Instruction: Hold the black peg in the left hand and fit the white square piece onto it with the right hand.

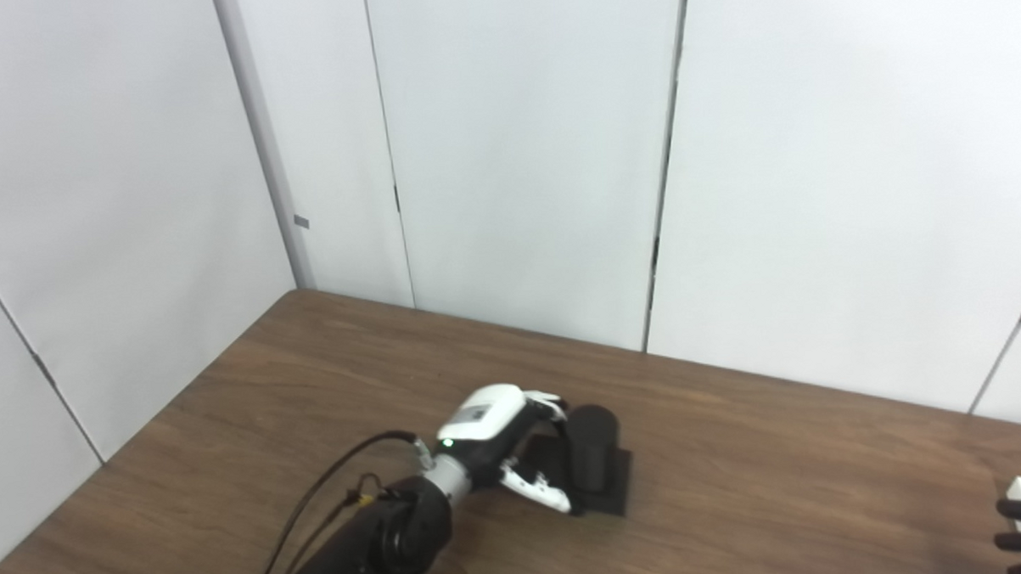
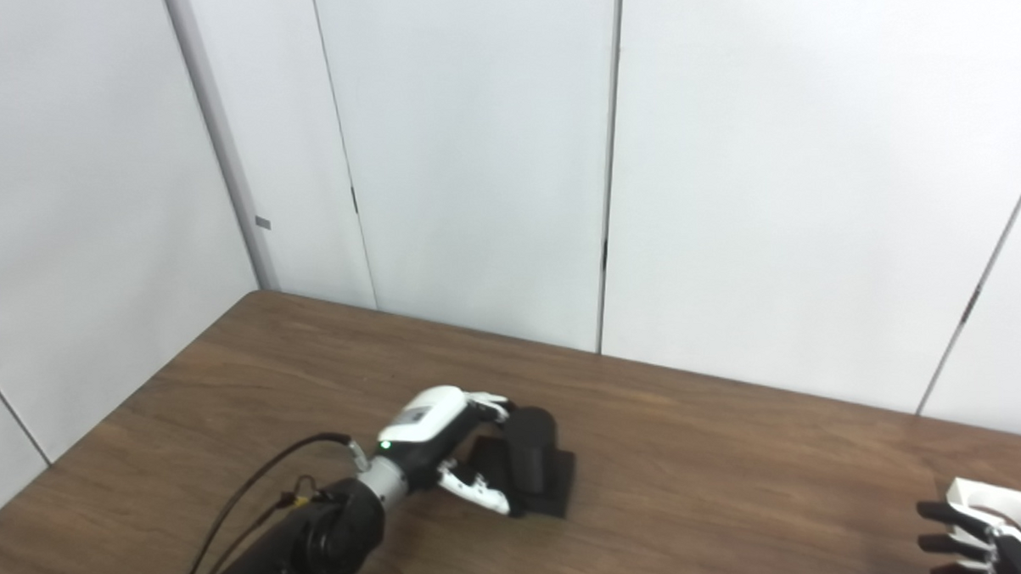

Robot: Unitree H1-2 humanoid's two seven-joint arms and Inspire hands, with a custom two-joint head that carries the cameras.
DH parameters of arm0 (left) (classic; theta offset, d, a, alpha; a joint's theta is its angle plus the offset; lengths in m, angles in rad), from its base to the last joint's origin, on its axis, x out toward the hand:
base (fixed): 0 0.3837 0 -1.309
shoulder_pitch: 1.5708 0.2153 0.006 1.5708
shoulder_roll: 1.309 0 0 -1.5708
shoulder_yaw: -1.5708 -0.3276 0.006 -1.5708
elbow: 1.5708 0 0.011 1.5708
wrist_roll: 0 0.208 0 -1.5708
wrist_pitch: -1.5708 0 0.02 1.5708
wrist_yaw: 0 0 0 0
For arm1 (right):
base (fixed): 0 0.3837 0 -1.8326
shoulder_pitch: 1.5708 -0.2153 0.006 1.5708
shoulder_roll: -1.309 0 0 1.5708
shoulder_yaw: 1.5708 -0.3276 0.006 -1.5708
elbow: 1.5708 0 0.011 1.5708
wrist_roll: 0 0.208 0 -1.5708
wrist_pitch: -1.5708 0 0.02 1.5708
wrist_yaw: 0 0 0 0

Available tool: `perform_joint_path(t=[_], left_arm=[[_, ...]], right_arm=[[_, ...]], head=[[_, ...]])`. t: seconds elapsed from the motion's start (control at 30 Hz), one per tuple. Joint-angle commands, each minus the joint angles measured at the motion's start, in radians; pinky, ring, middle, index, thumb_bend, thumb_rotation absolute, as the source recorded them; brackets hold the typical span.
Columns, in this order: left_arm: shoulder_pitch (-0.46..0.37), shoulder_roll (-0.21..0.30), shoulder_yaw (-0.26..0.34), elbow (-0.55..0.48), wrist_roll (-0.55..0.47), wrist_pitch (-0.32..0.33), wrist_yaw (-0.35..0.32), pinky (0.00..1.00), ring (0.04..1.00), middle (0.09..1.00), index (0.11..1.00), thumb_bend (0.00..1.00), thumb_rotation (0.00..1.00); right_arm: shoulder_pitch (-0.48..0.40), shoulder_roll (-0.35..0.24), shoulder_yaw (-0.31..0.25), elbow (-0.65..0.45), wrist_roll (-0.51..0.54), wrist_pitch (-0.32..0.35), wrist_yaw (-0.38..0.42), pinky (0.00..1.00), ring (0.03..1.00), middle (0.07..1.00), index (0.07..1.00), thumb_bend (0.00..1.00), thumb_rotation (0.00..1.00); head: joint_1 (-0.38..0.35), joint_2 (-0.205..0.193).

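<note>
Nearest the camera, at the bench's (image 1: 780, 481) near edge on the right, the right robot hand (image 2: 965, 534) shows only its dark fingers (image 2: 939, 514), laid against the white square piece (image 2: 994, 504), a white block with a round hole. Most of that hand is cut off by the frame, so I cannot tell whether it actually holds the piece or merely rests beside it.

Toward the bench's near left, the left robot hand (image 1: 503, 444) has its fingers partly curled about the black peg (image 1: 593, 454), a stubby upright cylinder on a flat black base (image 1: 615, 487); fingers and thumb stand on either side of the peg, and it looks like contact, though a firm grip is not certain. The base sits flat on the bench.

To do this step well, the left hand should probably close squarely around the cylinder, low enough to leave its top free for the hole, and keep the peg upright while lifting. A skewed hold may tilt it and spoil the fit.

The bench is dark brown wood grain, its far edge and left corner meeting plain white wall panels (image 1: 514, 151) with thin dark seams.
</note>
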Motion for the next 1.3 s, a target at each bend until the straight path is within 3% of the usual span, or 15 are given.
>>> perform_joint_path(t=[0.0,0.23,0.67,0.9,1.0,1.07,1.27], left_arm=[[-0.009,-0.007,-0.023,-0.024,0.026,-0.024,-0.024,0.93,0.912,0.877,0.486,0.52,0.07],[-0.006,-0.059,-0.107,-0.011,0.074,-0.051,-0.058,0.9,0.909,0.876,0.486,0.52,0.07],[-0.046,-0.141,-0.271,0.109,0.164,-0.099,-0.085,0.89,0.912,0.89,0.486,0.52,0.07],[-0.05,-0.095,-0.262,0.08,0.139,-0.112,-0.112,0.89,0.909,0.883,0.487,0.52,0.07],[-0.044,-0.068,-0.242,0.067,0.114,-0.128,-0.122,0.89,0.903,0.88,0.488,0.52,0.06],[-0.041,-0.053,-0.234,0.06,0.104,-0.139,-0.128,0.89,0.901,0.879,0.488,0.52,0.06],[-0.032,-0.016,-0.213,0.049,0.089,-0.187,-0.135,0.85,0.882,0.872,0.488,0.52,0.06]], right_arm=[[-0.036,0.005,0.0,-0.052,-0.007,0.007,-0.004,0.49,0.625,0.715,0.656,0.42,0.0],[-0.049,0.01,-0.001,-0.047,-0.001,0.003,-0.003,0.5,0.626,0.715,0.656,0.44,0.0],[-0.064,0.009,-0.003,0.051,-0.005,-0.104,-0.031,0.51,0.621,0.714,0.655,0.48,0.0],[-0.077,0.04,0.019,0.066,-0.033,-0.106,-0.043,0.52,0.63,0.722,0.672,0.5,0.0],[-0.086,0.062,0.036,0.067,-0.068,-0.077,-0.055,0.53,0.632,0.727,0.687,0.5,0.06],[-0.091,0.078,0.044,0.064,-0.083,-0.061,-0.06,0.53,0.633,0.728,0.698,0.51,0.09],[-0.11,0.107,0.056,0.058,-0.131,-0.04,-0.081,0.55,0.643,0.726,0.694,0.51,0.03]], head=[[-0.016,0.005],[-0.063,0.022],[-0.172,0.069],[-0.385,0.107],[-0.493,0.11],[-0.528,0.112],[-0.658,0.106]])
